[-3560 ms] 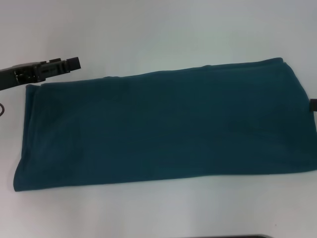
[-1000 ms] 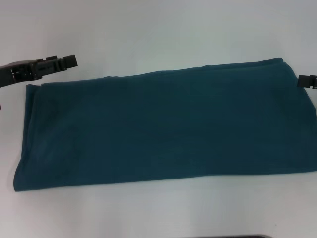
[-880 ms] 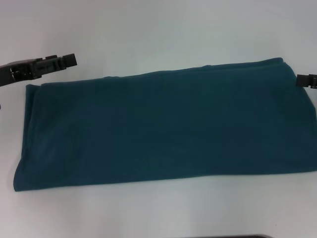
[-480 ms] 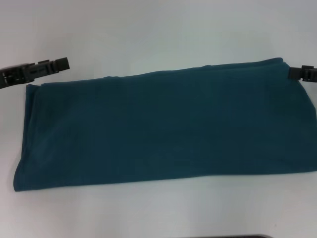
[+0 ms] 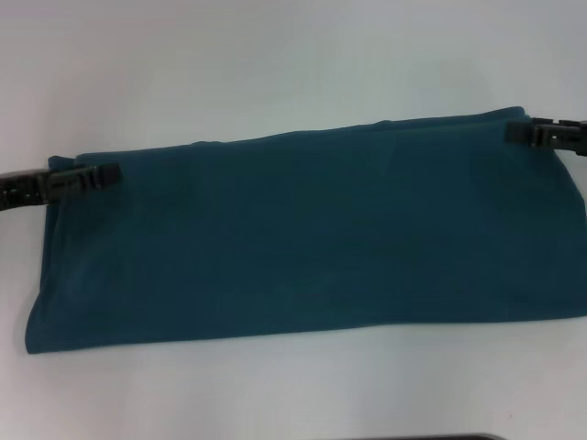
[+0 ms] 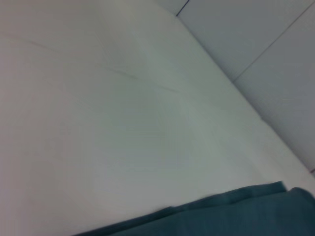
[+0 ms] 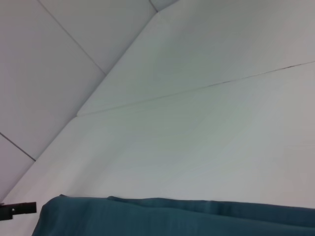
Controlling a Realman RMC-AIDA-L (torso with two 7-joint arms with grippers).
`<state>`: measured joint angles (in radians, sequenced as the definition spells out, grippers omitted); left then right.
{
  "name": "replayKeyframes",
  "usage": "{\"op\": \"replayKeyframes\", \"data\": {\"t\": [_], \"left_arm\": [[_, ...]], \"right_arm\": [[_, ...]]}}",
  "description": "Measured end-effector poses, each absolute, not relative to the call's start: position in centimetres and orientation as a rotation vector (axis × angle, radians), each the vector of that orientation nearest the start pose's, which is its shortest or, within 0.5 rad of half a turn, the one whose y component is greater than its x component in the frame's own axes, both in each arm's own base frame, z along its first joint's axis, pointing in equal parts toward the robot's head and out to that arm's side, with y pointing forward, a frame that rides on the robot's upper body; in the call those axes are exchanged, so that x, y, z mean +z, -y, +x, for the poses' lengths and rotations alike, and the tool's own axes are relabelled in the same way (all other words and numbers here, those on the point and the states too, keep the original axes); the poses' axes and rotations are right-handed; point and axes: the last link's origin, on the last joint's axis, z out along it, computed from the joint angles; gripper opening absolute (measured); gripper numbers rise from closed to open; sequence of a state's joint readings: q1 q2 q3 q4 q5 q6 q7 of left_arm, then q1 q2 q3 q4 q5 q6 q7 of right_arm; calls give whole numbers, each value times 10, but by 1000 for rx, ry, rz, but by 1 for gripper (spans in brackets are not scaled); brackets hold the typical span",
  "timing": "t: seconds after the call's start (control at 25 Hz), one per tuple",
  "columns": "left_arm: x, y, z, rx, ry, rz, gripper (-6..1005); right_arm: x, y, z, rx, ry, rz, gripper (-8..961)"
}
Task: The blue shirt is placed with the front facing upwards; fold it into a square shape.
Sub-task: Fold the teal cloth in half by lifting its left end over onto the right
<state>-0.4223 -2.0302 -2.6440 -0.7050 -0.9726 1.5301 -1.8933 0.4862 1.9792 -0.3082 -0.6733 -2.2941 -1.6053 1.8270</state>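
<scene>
While the blue shirt (image 5: 303, 234) lies as a long band running nine to three on the white tabletop (image 5: 275, 55), the left tool (image 5: 87, 176) sits over its ten o'clock corner and the right tool (image 5: 537, 134) over the two o'clock corner; their opening, I cannot tell. From the left wrist, only the shirt's far edge (image 6: 221, 219). From the right wrist, that edge (image 7: 162, 216) again.

1. The left gripper (image 5: 108, 173) reaches in from the left edge of the head view, held low and nearly level, its tip pointing inward.
2. The right gripper (image 5: 514, 133) comes in from the right edge, also nearly level and pointing inward, farther from the robot than the left one.
3. Both appear as thin dark bars, so their jaw state cannot be judged.
</scene>
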Motion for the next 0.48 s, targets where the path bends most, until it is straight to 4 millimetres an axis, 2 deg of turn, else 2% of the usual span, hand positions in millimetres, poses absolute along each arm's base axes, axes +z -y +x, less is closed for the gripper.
{"op": "replayKeyframes", "data": {"t": [0.48], "left_arm": [[26, -319, -338, -513, 1449, -2284, 875]], "right_arm": [[63, -315, 333, 654, -1384, -2337, 924]]}}
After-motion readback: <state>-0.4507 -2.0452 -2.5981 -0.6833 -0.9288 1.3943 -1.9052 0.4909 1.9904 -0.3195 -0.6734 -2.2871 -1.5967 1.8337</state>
